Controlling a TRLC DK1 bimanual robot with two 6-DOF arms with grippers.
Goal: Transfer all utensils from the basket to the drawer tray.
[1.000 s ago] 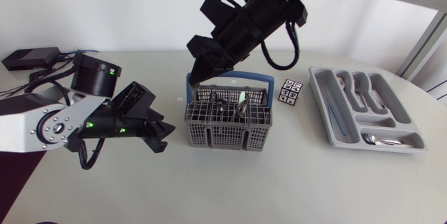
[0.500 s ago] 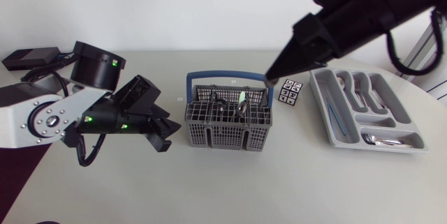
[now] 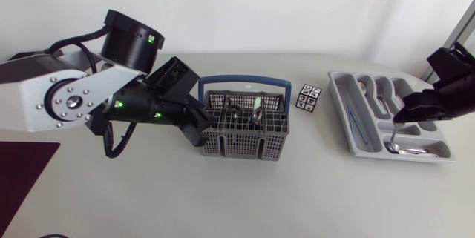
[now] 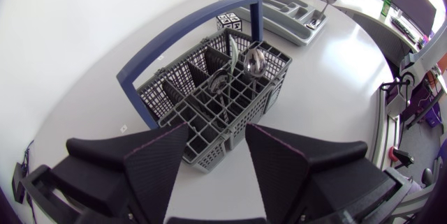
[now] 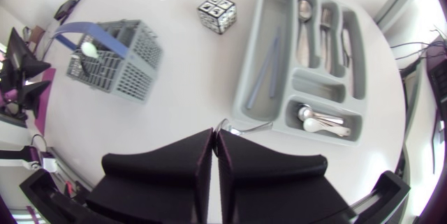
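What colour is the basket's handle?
Blue handle on a grey basket; clearest in the left wrist view.

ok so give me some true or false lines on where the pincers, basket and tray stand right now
1. The left pincer is open beside the basket. True.
2. The basket is empty. False: spoons stand in it.
3. The right pincer is shut on a utensil above the drawer tray. True.
4. The patterned cube lies in the tray. False: the patterned cube sits on the table between basket and tray.
5. The basket's handle is red. False: the handle is blue.
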